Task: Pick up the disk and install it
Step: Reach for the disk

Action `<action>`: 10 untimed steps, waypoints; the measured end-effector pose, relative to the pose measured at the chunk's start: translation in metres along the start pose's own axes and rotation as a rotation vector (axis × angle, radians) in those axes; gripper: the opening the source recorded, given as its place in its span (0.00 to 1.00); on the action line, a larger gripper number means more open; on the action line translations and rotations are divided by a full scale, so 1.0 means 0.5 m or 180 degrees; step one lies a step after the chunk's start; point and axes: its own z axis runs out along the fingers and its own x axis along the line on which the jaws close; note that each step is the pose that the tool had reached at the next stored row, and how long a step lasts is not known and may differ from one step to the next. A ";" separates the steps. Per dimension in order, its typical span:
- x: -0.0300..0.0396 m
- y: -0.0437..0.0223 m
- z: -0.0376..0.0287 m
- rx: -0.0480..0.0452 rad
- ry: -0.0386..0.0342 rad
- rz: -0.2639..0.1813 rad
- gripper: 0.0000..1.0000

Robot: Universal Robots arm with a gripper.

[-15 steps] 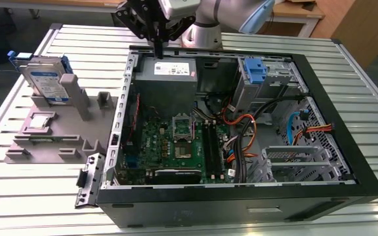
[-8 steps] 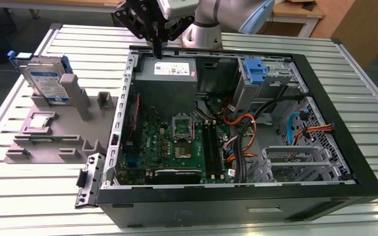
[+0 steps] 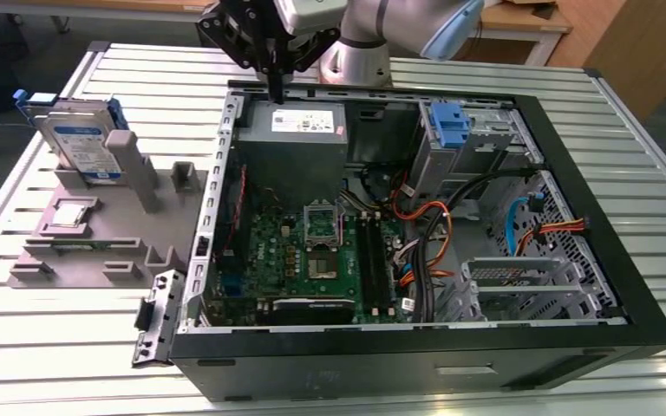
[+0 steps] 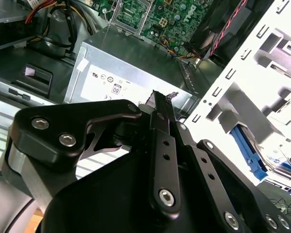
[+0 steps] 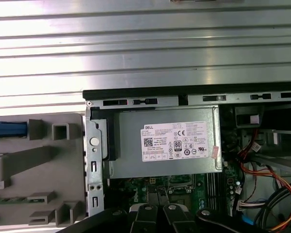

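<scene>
Gripper point(image 3: 273, 94) fingers closed, nothing held. Just below them: power supply point(image 3: 301, 124). Well off to one side of them: disk point(image 3: 83, 143), upright in grey stand point(image 3: 101, 238).

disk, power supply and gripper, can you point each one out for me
disk point(image 3: 83, 146): exterior view, on its white-and-blue label
power supply point(image 5: 177, 141): first wrist view, on its white label
gripper point(image 3: 275, 94): exterior view, at its tips, above the power supply
</scene>
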 end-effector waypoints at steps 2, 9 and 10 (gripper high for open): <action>0.001 0.000 0.000 0.0000 0.0000 0.0000 0.10; 0.005 0.000 0.000 0.0000 0.0000 0.0000 0.10; 0.006 0.000 0.000 0.0000 0.0000 0.0000 0.10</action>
